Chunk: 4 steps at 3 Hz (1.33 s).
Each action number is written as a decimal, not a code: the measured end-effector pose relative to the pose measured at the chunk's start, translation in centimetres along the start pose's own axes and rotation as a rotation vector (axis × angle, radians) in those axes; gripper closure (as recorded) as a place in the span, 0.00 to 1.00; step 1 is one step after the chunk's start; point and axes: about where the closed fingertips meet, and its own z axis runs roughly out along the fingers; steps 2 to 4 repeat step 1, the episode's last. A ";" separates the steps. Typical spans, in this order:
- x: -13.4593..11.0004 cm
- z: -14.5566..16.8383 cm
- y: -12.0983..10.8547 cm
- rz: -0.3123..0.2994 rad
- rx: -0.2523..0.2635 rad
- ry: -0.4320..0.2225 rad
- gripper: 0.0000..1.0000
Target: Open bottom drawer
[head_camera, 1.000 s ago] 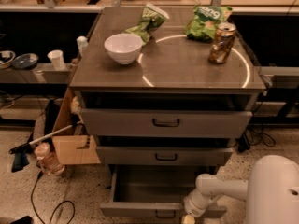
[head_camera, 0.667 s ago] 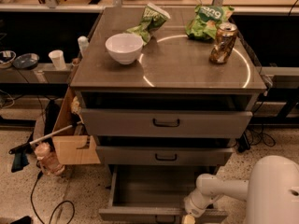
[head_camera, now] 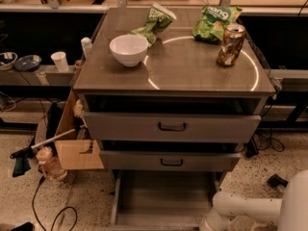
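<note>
The bottom drawer (head_camera: pixel 162 198) is the lowest of three grey drawers in the metal cabinet. It stands pulled far out, its grey interior bare. Its front runs along the lower edge of the view and its handle is out of view. My gripper (head_camera: pixel 208 225) is at the drawer's front right corner, at the end of the white arm (head_camera: pixel 245 209), and the bottom edge of the view cuts it off. The middle drawer (head_camera: pixel 171 161) and top drawer (head_camera: pixel 172 126) stand slightly out, above it.
On the cabinet top are a white bowl (head_camera: pixel 128 49), two green chip bags (head_camera: pixel 214 22) and a can (head_camera: pixel 230 44). A cardboard box (head_camera: pixel 77 143), a bottle (head_camera: pixel 48 162) and cables lie on the floor to the left. A dark shelf unit runs behind.
The bottom drawer has slid further out toward me. The arm's end has moved out with the drawer's front, toward the lower edge of the view.
</note>
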 end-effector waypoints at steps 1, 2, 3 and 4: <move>0.0 0.0 0.0 0.000 0.000 0.000 0.00; 0.0 0.0 0.0 0.000 0.000 0.000 0.00; 0.0 0.0 0.0 0.000 0.000 0.000 0.00; 0.0 0.0 0.0 0.000 0.000 0.000 0.00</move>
